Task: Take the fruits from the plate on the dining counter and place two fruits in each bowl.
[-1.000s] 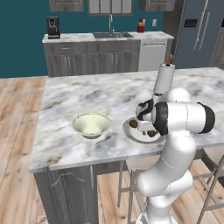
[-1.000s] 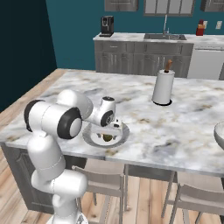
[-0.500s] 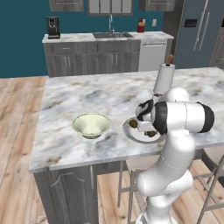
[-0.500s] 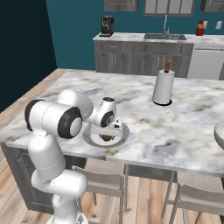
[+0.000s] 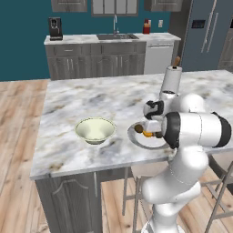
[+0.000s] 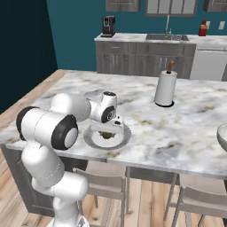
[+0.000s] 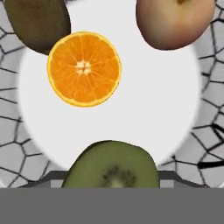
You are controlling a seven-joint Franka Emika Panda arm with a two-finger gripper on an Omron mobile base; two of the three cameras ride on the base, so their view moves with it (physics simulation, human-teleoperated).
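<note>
you had the green-fleshed fruit (image 7: 111,165) between the jaws, just off the plate (image 7: 17,131). orange (image 7: 84,68), apple (image 7: 174,21), brown fruit (image 7: 37,22) lay beyond; cream bowl (image 5: 95,130) sat nearby on the dining counter (image 5: 91,98).

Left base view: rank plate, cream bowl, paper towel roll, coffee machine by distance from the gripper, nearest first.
1. plate: directly under the gripper, at the dining counter's near edge.
2. paper towel roll: just behind the gripper, further back on the counter.
3. cream bowl: to the left of the plate; close call with the roll.
4. coffee machine: far back left.
</note>
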